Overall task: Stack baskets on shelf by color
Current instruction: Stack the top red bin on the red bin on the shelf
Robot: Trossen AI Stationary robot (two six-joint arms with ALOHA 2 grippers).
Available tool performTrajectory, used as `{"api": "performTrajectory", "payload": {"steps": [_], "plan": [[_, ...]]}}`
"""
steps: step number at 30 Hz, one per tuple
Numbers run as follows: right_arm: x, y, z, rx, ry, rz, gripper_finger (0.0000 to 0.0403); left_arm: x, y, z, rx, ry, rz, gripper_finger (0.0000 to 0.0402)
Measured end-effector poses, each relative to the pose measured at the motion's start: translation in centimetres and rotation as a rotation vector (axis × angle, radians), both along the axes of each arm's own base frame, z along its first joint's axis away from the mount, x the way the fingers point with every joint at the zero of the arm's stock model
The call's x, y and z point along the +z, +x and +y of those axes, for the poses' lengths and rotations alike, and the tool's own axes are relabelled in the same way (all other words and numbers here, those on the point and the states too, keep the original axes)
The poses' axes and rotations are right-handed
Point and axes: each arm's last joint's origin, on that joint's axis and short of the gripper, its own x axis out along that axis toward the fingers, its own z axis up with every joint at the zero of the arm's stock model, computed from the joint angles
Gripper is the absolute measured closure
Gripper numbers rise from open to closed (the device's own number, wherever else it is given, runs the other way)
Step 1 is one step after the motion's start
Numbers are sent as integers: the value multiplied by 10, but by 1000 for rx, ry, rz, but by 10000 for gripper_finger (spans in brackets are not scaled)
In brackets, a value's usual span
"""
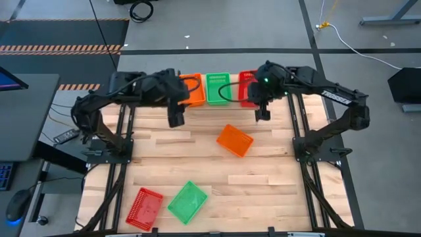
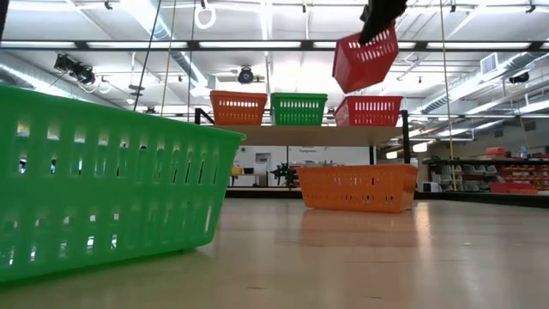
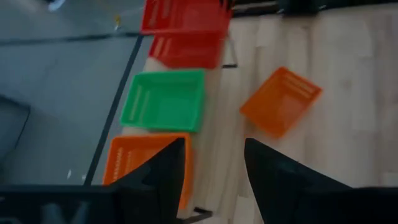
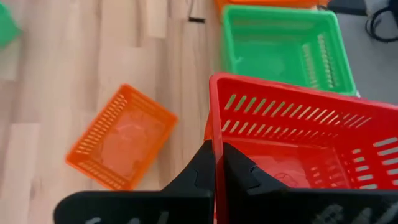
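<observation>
On the shelf (image 2: 292, 134) at the table's far edge stand an orange basket (image 2: 238, 107), a green basket (image 2: 298, 109) and a red basket (image 2: 369, 111), side by side. My right gripper (image 4: 217, 163) is shut on a second red basket (image 2: 366, 58), which hangs tilted just above the red one on the shelf. My left gripper (image 3: 214, 171) is open and holds nothing, above the near edge of the shelf's orange basket (image 3: 134, 163). A loose orange basket (image 1: 235, 139) lies mid-table. My right gripper pinches one side wall of the red basket at its rim (image 4: 216, 127), one finger inside the basket and one outside. The fingers slant down from above. The basket is lifted clear and hangs tilted below the fingers, open side up, over the shelf's red basket.
A red basket (image 1: 143, 208) and a green basket (image 1: 188, 201) lie near the table's front left. The green one fills the left of the low view (image 2: 103, 184). Bare wood shows between the shelf and the front baskets.
</observation>
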Motion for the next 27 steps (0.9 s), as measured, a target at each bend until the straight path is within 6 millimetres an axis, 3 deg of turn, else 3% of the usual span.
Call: {"api": "performTrajectory", "payload": {"steps": [12, 27], "plan": [[-17, 0, -35, 20, 57, 34, 395, -26, 24, 47, 160, -86, 91, 228], [-23, -2, -51, 39, 38, 31, 395, -24, 36, 52, 167, -96, -9, 230]]}}
